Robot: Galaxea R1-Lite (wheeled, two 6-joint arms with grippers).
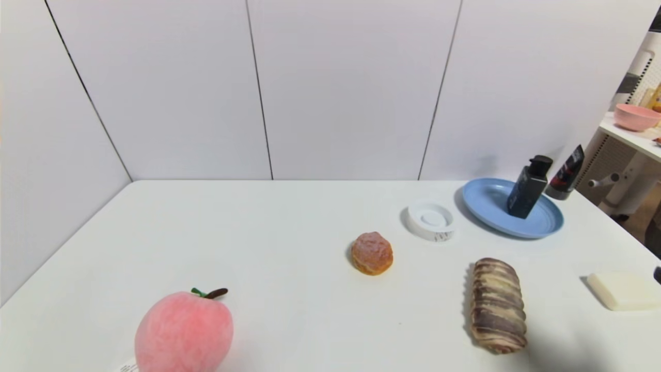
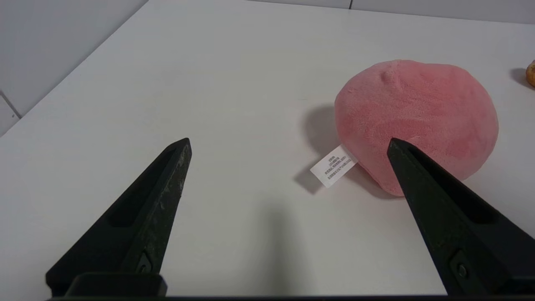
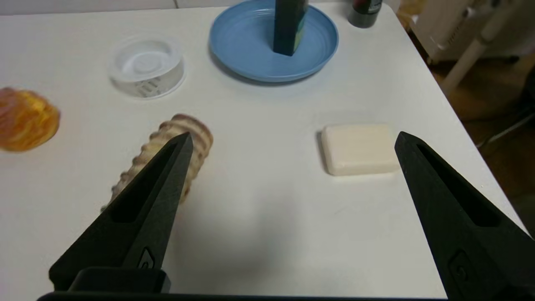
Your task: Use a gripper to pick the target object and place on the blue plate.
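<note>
Target item, a black bottle with a round black cap: found standing on the blue plate, upright with a slight lean in the head view, and set toward the plate's right-hand side. The plate lies flat at the far right of the desk, near the back wall panels.

Right gripper: positioned above the near right part of the desk, fingers open and wide apart, nothing gripped. In its wrist view, one finger overlaps the striped pastry roll and the other reaches the edge of the cream-coloured block; contact with either cannot be confirmed.

Left gripper: over the near left part of the desk, fingers likewise open and empty. One finger crosses the view of a pink plush peach (its printed white tag is plainly exposed).

Other items noted: a small white round dish just to the left of the plate; a browned bun farther left and nearer the robot; a black-and-red tube standing on its cap behind the plate's right side, at the desk edge. Beyond the desk on the right, a pink bowl rests on a separate white shelf.
</note>
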